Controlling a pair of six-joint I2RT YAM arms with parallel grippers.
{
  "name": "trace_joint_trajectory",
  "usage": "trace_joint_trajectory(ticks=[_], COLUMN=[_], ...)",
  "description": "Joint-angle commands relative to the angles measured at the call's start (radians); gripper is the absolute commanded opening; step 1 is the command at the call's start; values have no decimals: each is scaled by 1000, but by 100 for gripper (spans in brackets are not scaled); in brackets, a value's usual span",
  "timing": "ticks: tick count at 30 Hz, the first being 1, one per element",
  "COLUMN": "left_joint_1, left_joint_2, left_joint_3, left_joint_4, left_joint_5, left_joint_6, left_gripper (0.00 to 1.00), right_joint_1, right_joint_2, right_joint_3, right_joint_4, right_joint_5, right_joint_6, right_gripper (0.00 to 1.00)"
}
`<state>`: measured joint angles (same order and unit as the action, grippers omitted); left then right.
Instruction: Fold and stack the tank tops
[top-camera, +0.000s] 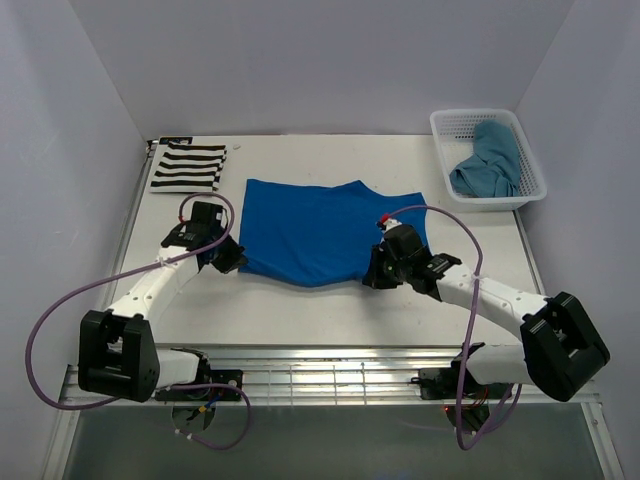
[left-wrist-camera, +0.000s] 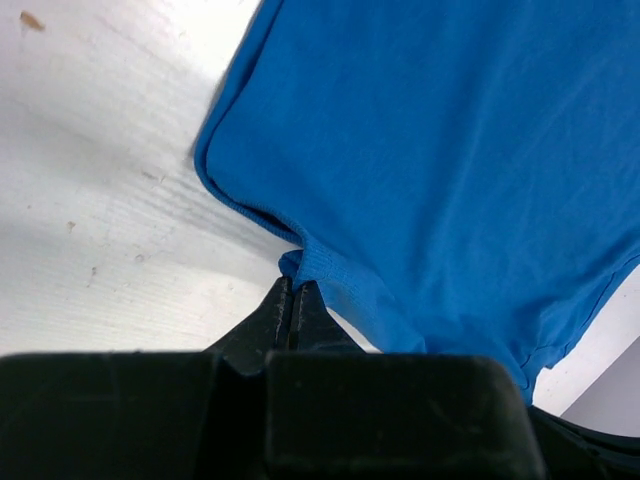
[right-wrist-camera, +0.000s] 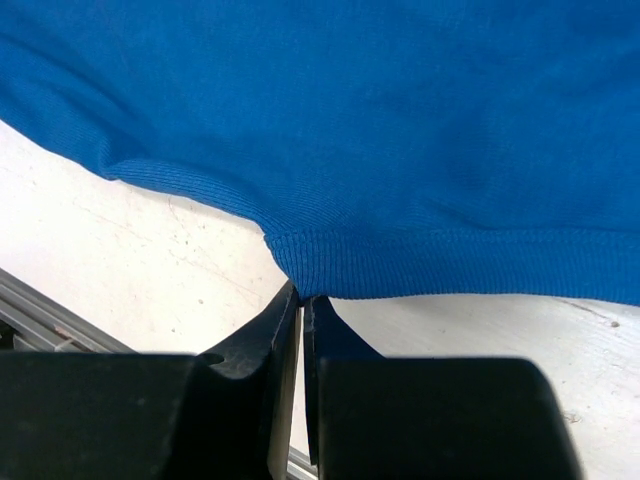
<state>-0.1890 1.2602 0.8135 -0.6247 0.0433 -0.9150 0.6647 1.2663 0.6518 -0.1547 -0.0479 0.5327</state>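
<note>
L fingers pinch blue top near-left hem | R fingers pinch near-right hem | cloth sags btw

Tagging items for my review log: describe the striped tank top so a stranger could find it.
On the white table, go to the far left corner. The striped tank top lies there as a small flat rectangle. Only it has black-and-white bands; the royal blue top mid-table and the teal top in the basket are plain.

White table between pale lavender walls, slotted metal rail along the near edge.
</note>
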Motion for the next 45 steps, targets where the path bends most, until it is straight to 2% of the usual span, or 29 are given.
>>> trace_joint_trajectory(ticks=[1,14,23,34,45], left_joint_1=[2,14,22,29,51], left_joint_2=[36,206,309,459,498], left_joint_3=[73,205,269,366,398], left_joint_4=[0,46,68,56,-4], left_joint_5=[-61,-88,-89,-100,-120], left_joint_6=[15,44,50,5,-54], left_gripper=[0,0,0,0,0], right_joint_1=[-20,-94,-140,-186,-211], right_joint_2=[22,145,263,357,386], right_joint_3=[75,216,299,368,385], right_joint_4=[-52,-100,-109,-109,-91], right_joint_5=[5,-26,-113,-150,-133], right_joint_6=[-25,-103,-161,-189,-211], right_gripper=[8,8,8,8,8])
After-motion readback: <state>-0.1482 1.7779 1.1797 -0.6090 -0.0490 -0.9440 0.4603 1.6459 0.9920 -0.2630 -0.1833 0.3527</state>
